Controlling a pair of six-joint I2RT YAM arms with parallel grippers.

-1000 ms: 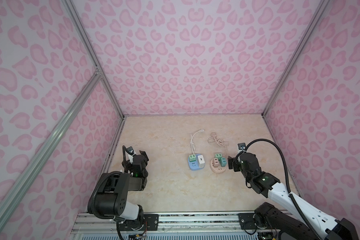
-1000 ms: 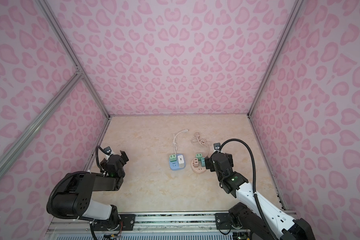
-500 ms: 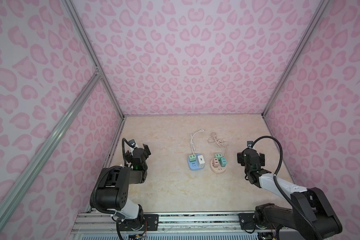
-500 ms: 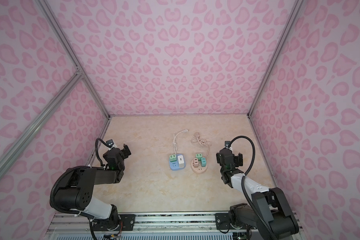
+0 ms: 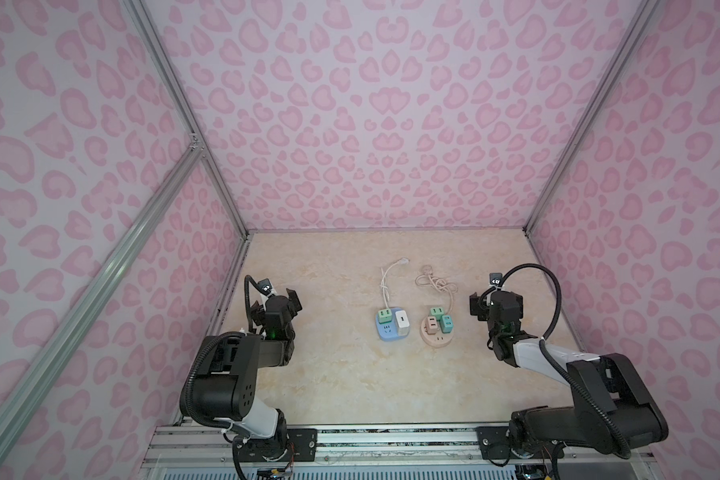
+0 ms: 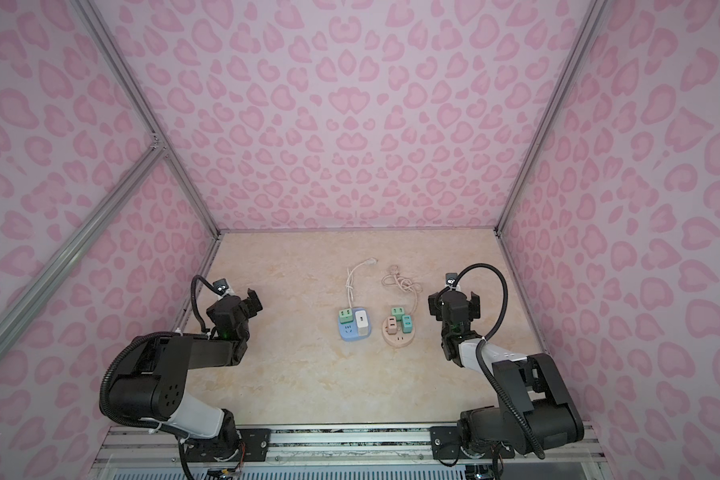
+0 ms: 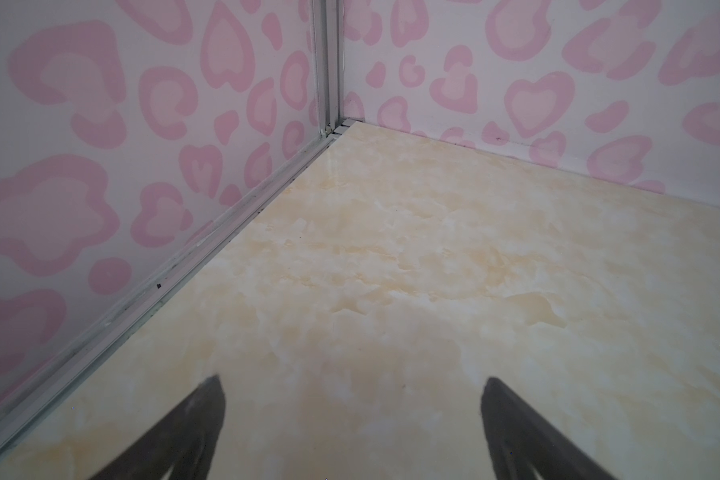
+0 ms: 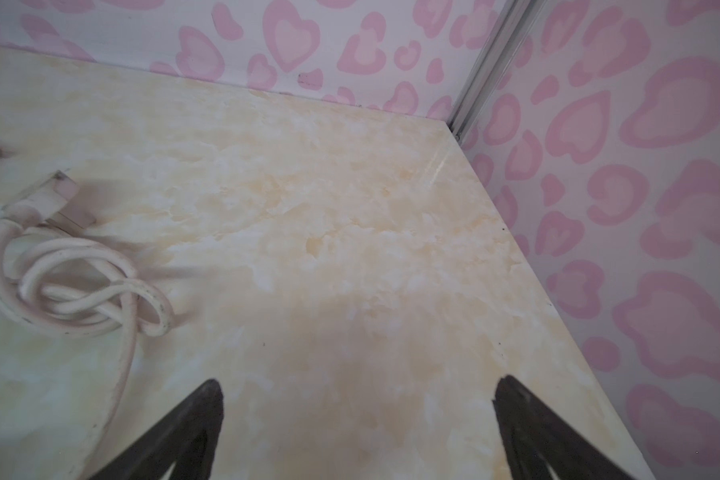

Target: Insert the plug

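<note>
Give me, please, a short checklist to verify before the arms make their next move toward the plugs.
1. Left gripper open and empty: ok.
2. Right gripper open and empty: ok.
3. Both grippers apart from the blue socket and the round beige socket: ok.
4. White adapter fully seated in the blue socket: cannot tell.
5. Beige cord free of knots: not ok, it lies knotted.
</note>
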